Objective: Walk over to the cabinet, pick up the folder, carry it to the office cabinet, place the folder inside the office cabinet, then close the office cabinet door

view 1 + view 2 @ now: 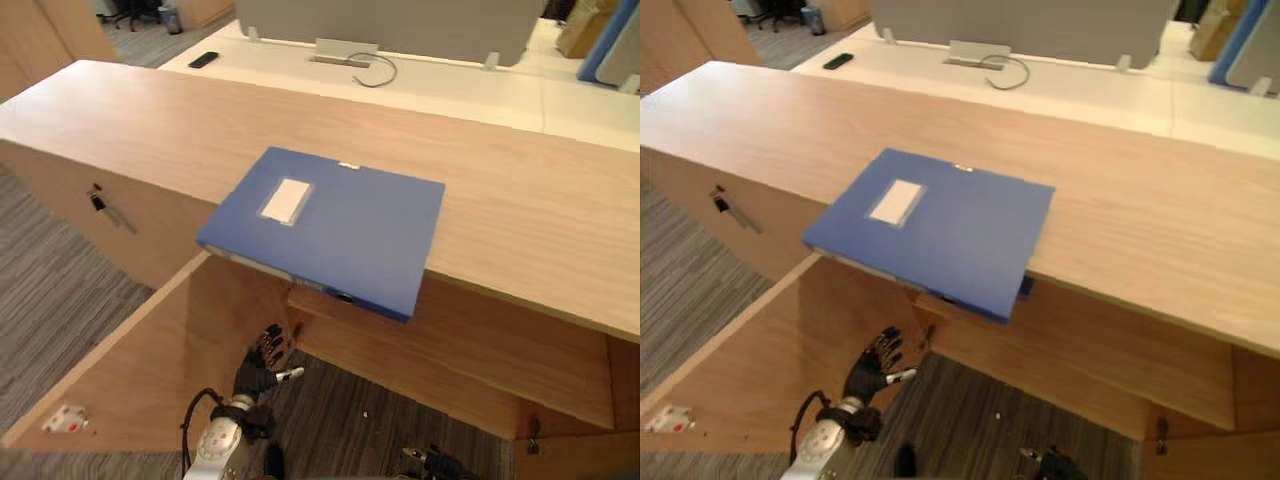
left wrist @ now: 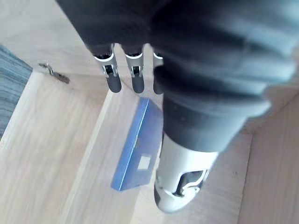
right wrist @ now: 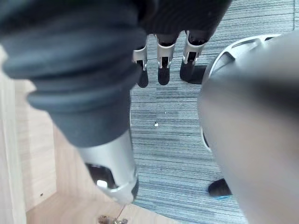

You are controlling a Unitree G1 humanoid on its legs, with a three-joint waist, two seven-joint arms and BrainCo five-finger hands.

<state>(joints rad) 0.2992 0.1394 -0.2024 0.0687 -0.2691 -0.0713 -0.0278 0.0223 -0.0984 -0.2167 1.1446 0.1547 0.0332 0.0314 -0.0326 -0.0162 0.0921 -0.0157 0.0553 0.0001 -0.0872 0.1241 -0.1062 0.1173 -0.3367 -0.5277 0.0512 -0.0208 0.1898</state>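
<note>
A blue folder (image 1: 330, 225) with a white label lies flat on the long wooden cabinet top (image 1: 530, 210), its near edge hanging over the front. Below it the cabinet stands open, its door (image 1: 130, 370) swung out to the left. My left hand (image 1: 262, 362) hangs low in front of that opening, under the folder, fingers spread and holding nothing. In the left wrist view its fingers (image 2: 112, 77) are straight, with a second blue folder (image 2: 133, 156) inside the cabinet seen beyond them. My right hand's fingers (image 3: 163, 70) hang straight over the grey carpet, empty.
A key (image 1: 97, 200) sticks out of the cabinet front at the left. Behind the cabinet is a white desk (image 1: 470, 85) with a black phone (image 1: 203, 60), a cable (image 1: 377, 70) and a grey partition. Grey carpet (image 1: 50, 290) covers the floor.
</note>
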